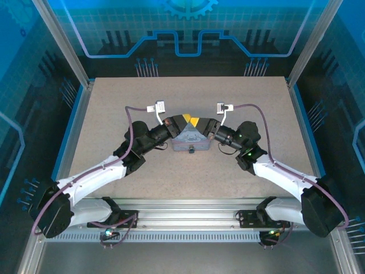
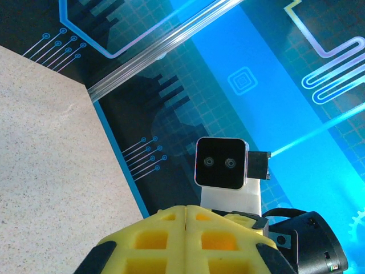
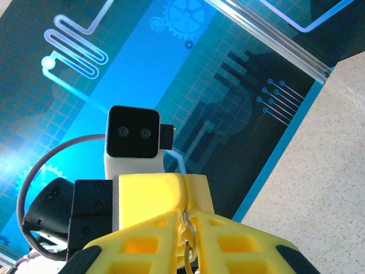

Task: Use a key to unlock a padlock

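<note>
Left tool (image 2: 187,217) closed — thin metal ring (image 3: 186,245) in right tool (image 3: 185,221)

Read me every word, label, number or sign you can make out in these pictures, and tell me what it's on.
No text can be read here.
On the backdrop panels: only circuit lines and gear shapes, no words or numbers.
On the tin box: any print on the lid is too small to read.
</note>
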### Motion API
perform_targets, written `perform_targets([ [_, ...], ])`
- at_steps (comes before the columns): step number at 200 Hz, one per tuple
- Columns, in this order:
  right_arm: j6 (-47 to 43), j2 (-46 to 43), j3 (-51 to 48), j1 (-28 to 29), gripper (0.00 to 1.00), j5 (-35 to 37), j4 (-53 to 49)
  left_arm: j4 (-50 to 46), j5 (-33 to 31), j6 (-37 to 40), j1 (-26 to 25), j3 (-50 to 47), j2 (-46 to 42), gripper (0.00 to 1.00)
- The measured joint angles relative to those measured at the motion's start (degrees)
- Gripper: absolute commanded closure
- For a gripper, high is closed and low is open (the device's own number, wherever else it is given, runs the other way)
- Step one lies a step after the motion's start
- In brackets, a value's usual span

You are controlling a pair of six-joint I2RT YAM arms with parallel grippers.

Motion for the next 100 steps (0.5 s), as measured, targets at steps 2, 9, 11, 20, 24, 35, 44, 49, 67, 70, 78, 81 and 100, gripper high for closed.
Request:
perform_targets([
  [2,0.0,0.0,0.0,0.0,0.87,0.0,0.0,0.0,0.0,0.0,0.0,0.0,0.0,1.00],
  [9,0.1,0.2,0.0,0.0,0.87,0.1,0.0,0.0,-0.2,0.0,0.0,0.0,0.0,1.00],
  [11,0.0,0.2,0.0,0.0,0.87,0.1,0.0,0.0,-0.2,0.0,0.0,0.0,0.0,1.00],
  [20,0.1,0.3,0.0,0.0,0.83,0.2,0.1,0.0,-0.4,0.0,0.0,-0.1,0.0,1.00],
  [24,0.1,0.3,0.0,0.0,0.80,0.2,0.1,0.1,-0.4,0.0,-0.1,-0.2,0.0,1.00],
  [35,0.3,0.5,0.0,0.1,0.77,0.2,0.0,0.1,-0.7,0.0,-0.2,-0.4,0.0,1.00],
  [44,0.4,0.5,0.0,0.2,0.75,0.2,0.0,0.2,-0.9,0.0,-0.2,-0.5,0.0,1.00],
  [49,0.4,0.5,0.0,0.3,0.72,0.3,0.0,0.3,-1.0,0.0,-0.3,-0.5,0.0,1.00],
  [67,1.2,0.5,-0.1,0.7,0.64,1.6,0.1,0.9,-1.7,0.0,-0.4,-0.6,0.0,1.00],
  [70,1.2,0.5,-0.2,0.8,0.63,1.8,0.3,1.0,-1.7,0.0,-0.4,-0.6,0.0,1.00],
  [78,1.5,0.4,-0.7,1.2,0.61,2.6,0.8,1.3,-2.0,0.0,-0.4,-0.7,0.0,1.00],
  [81,1.7,0.4,-0.9,1.3,0.60,3.1,1.0,1.5,-2.1,0.0,-0.4,-0.7,0.0,1.00],
  [100,2.4,-0.3,-2.8,2.4,0.54,5.9,1.8,2.1,-3.0,0.0,-0.7,-1.1,0.0,1.00],
])
